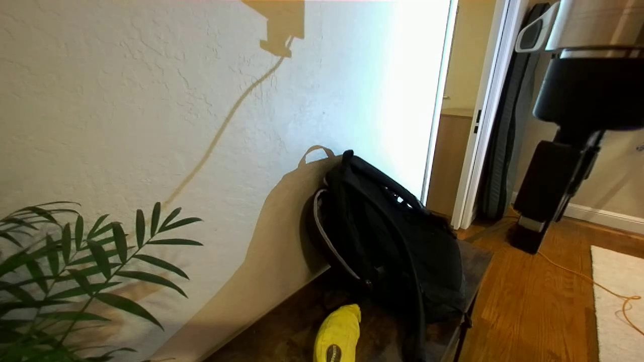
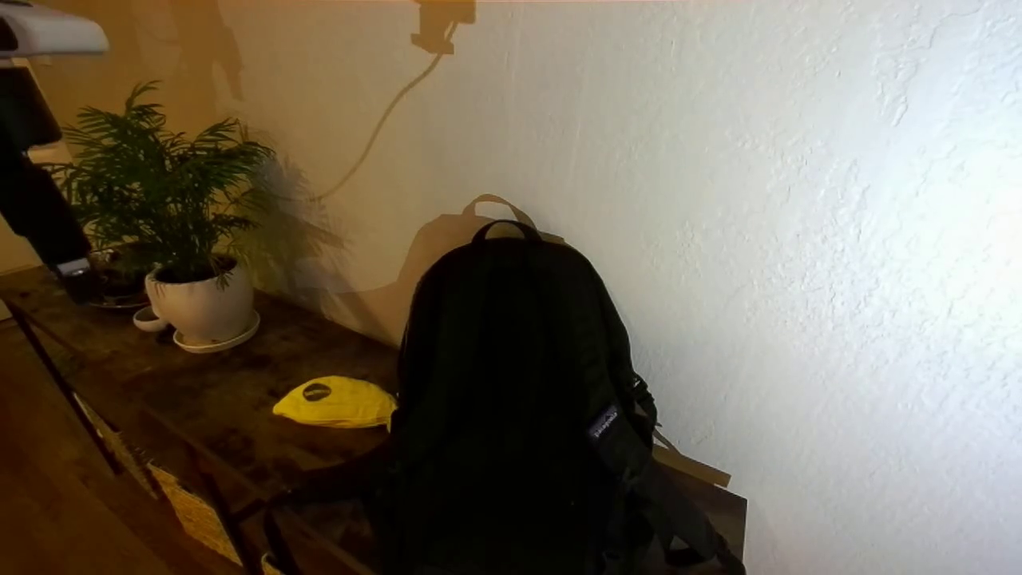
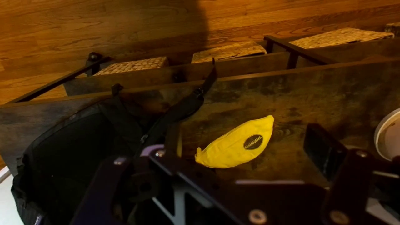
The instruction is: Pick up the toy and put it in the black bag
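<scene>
The yellow banana-shaped toy (image 3: 225, 148), with a dark oval label, lies on the dark wooden shelf top. It also shows in both exterior views (image 1: 338, 334) (image 2: 343, 402). The black bag (image 2: 511, 383) stands upright against the wall beside the toy; its side zip edge gapes in an exterior view (image 1: 387, 236). It fills the left of the wrist view (image 3: 72, 156), with a strap lying near the toy. My gripper (image 3: 248, 144) is open and empty, fingers wide apart, above and apart from the toy. It hangs at the edge of both exterior views (image 1: 528, 241) (image 2: 76, 275).
A plant in a white pot (image 2: 204, 307) stands on the shelf beyond the toy; its leaves show in an exterior view (image 1: 110, 271). The wall (image 2: 798, 239) runs along the back. Woven baskets (image 3: 229, 51) sit below the shelf's front edge. A saucer (image 3: 390, 137) is at the right.
</scene>
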`<action>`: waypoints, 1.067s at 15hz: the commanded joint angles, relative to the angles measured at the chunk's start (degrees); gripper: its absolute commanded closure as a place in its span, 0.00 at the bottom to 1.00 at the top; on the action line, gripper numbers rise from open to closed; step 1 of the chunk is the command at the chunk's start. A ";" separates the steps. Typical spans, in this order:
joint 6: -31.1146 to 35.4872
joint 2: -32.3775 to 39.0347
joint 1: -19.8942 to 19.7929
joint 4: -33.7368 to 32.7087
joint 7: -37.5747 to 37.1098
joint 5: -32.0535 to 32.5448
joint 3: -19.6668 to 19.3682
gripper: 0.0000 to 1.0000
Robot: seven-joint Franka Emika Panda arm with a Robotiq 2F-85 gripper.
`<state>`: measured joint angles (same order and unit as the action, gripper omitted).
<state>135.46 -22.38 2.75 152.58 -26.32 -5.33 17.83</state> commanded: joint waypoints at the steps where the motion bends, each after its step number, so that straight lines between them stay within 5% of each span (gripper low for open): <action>1: -0.10 -0.15 1.26 -0.06 -0.46 0.67 -1.33 0.00; 7: -0.12 -0.65 1.29 -0.07 -0.45 0.66 -1.31 0.00; 16: 13.30 17.31 -3.26 -4.16 -14.40 5.61 -1.61 0.00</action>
<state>144.60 -12.53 0.75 151.45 -34.34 -3.92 16.95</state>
